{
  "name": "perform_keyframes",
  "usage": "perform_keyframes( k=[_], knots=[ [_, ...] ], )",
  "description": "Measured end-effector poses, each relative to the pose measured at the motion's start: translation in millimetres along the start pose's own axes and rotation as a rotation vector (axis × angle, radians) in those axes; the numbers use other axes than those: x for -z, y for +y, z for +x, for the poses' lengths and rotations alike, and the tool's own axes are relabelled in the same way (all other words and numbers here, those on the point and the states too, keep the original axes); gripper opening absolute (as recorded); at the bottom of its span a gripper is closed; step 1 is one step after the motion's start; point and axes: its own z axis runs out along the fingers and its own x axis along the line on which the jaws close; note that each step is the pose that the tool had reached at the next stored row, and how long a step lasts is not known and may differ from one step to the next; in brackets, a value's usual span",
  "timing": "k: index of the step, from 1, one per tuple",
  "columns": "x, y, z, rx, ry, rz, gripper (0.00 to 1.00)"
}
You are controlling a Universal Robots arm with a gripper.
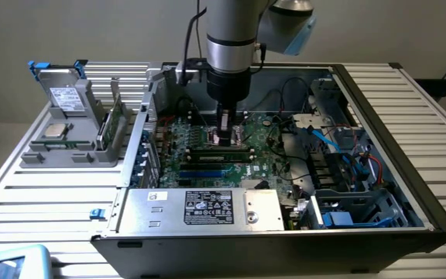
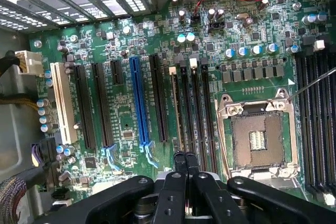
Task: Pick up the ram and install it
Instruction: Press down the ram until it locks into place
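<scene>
Exterior view: grey Universal Robots arm reaches straight down into the open black desktop computer case [image 1: 409,174]. Its black gripper [image 1: 225,138] hangs low over the green motherboard [image 1: 266,142], close above the row of long black memory slots [image 1: 207,164].

The ram, a slim green circuit-board stick with black chips [image 1: 221,154], lies lengthwise along those slots, right under the gripper. Whether it is fully seated and latched: cannot tell.

Wrist view: gripper [image 2: 185,157] has both black fingers [image 2: 176,192] pressed together, tips touching, nothing clamped between them. The tips sit over the slot bank, just beside the slot where the ram [image 2: 174,108] appears edge-on as a thin tan line. The empty silver processor socket [image 2: 257,140] lies on the other side of that slot bank. A blue expansion slot [image 2: 139,103] and a white expansion slot [image 2: 62,103] sit further along the board.

To the exterior view's left, outside the case, a grey plastic parts rack [image 1: 68,157] on the slatted metal table [image 1: 45,203] holds a grey drive box with blue tabs [image 1: 64,93], a square silver processor chip [image 1: 55,130] and another upright green board [image 1: 113,125].
</scene>
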Motion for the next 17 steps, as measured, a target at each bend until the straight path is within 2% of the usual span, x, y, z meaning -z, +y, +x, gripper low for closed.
perform_keyframes(
  k=[17],
  knots=[
    [-1.0,0.0,-0.1,-0.262,-0.0006,-0.0195,0.11]
  ],
)
